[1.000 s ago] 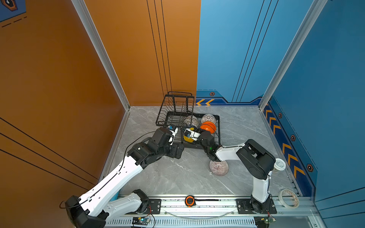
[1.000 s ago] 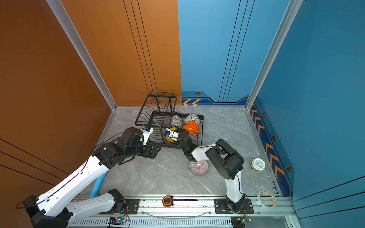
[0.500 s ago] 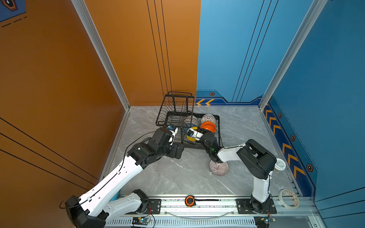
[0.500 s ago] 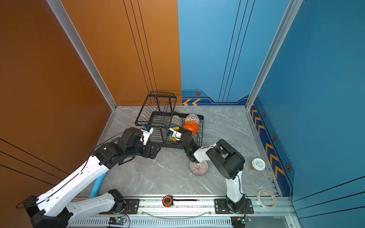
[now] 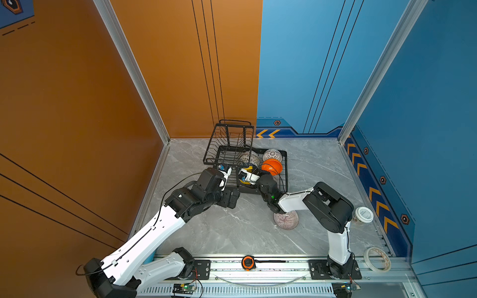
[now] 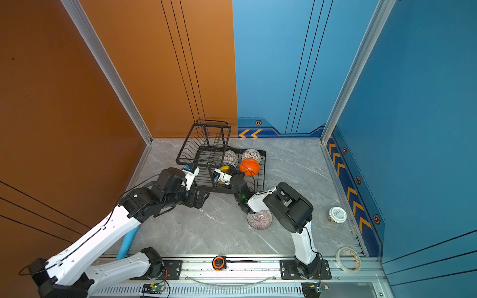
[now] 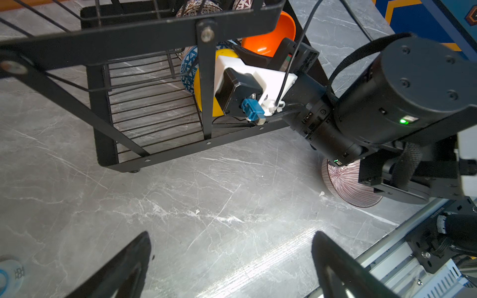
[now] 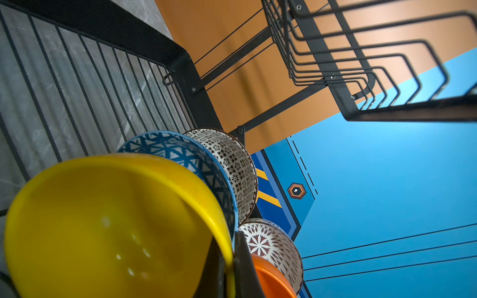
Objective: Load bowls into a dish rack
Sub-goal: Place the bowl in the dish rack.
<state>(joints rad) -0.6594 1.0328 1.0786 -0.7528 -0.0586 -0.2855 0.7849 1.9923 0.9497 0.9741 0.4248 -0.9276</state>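
The dish rack [image 5: 286,165] sits on the grey marble bench [image 5: 232,232] near the far corner, its raised basket end towards the orange wall. The right tool [image 8: 229,268] reaches into the lower tray and is clenched on the rim of the yellow bowl [image 8: 103,227], one finger inside and one outside. The bowl stands on edge among the wires. Just behind it, also on edge, leans the blue-and-white bowl [image 8: 180,152], and behind that a white bowl with small black flowers [image 8: 232,160]. A second black-patterned bowl [image 8: 265,245] and the orange bowl [image 5: 271,167] stand in the row beside them, at the rack's side nearer the blue wall.

The striped bowl [image 5: 286,220] is outside the rack, mouth up on the bench and partly under the right arm.

The left tool [image 7: 229,263] hangs over bare bench just beside the rack's near corner, its fingers [image 7: 124,265] spread wide and holding nothing.

A lidded cup [image 5: 363,214] and a roll of tape [image 5: 377,259] lie by the blue wall, well apart from the rack
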